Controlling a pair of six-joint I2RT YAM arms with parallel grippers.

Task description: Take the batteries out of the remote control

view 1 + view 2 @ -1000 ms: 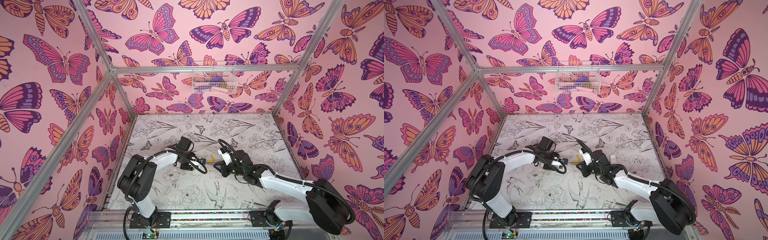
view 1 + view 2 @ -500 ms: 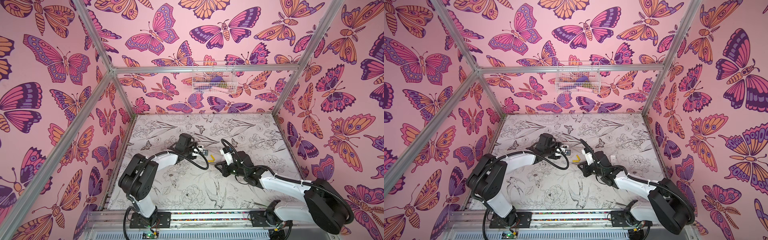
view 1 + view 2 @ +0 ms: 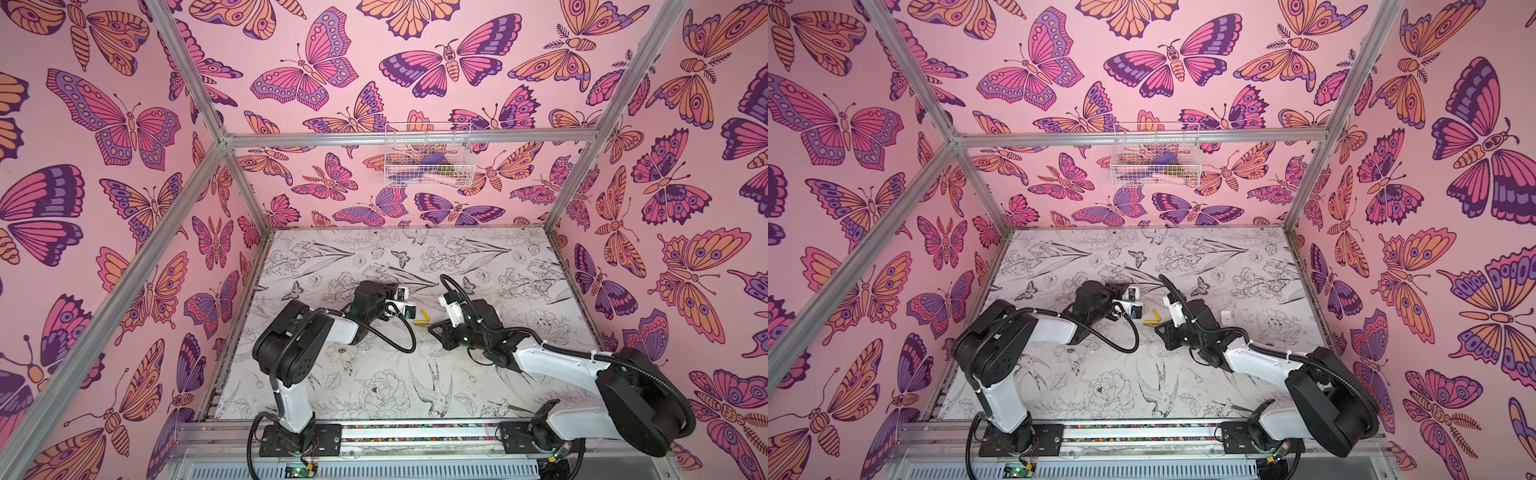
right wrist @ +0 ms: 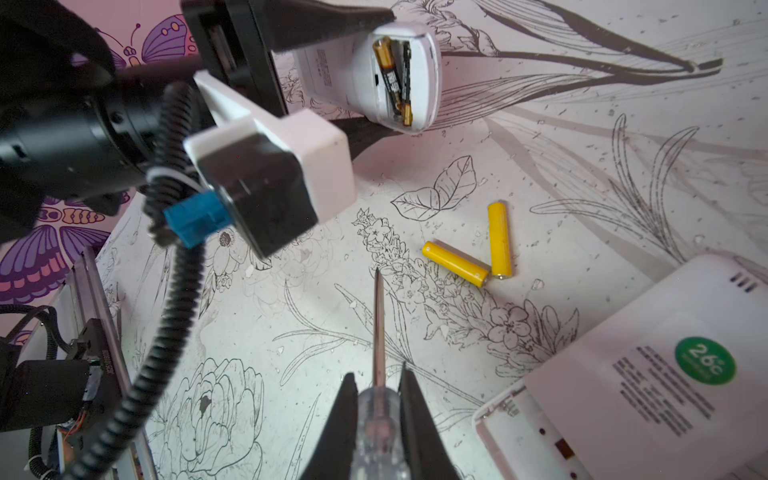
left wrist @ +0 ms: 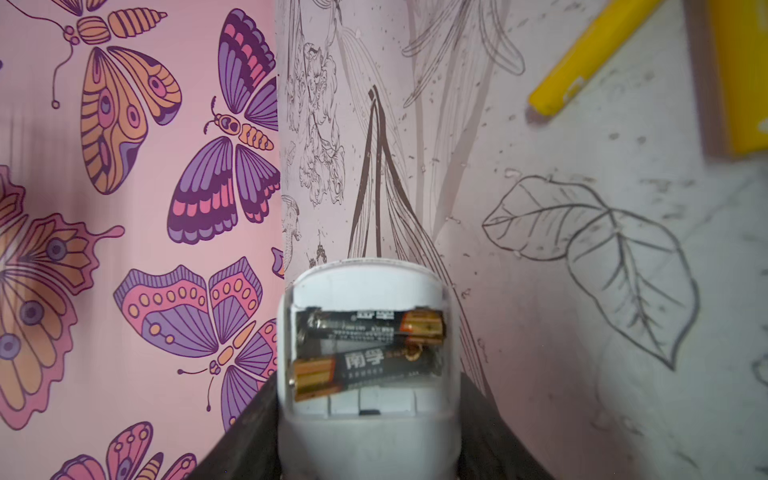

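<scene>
My left gripper (image 5: 368, 440) is shut on a white remote control (image 5: 361, 286), held off the table with its back compartment open. Two black batteries with gold ends lie in that compartment, one (image 5: 365, 328) straight and the other (image 5: 365, 365) askew. Both top views show this remote (image 3: 401, 293) left of centre. Two yellow batteries (image 4: 455, 264) (image 4: 498, 239) lie loose on the table, touching at one end, and show in both top views (image 3: 422, 317) (image 3: 1153, 317). My right gripper (image 4: 377, 374) is shut on a clear-handled screwdriver (image 4: 378, 436) whose tip points towards them.
A second white remote (image 4: 644, 374) with a green sticker lies back-up on the table near my right gripper, its compartment open; a top view shows a white corner (image 3: 1225, 316) of it. The left wrist camera block (image 4: 270, 174) and its cable hang close by. A wire basket (image 3: 428, 156) hangs on the back wall.
My left gripper has turned with the remote, staying in about the same place over the table. The right arm has barely shifted, still holding the screwdriver.
</scene>
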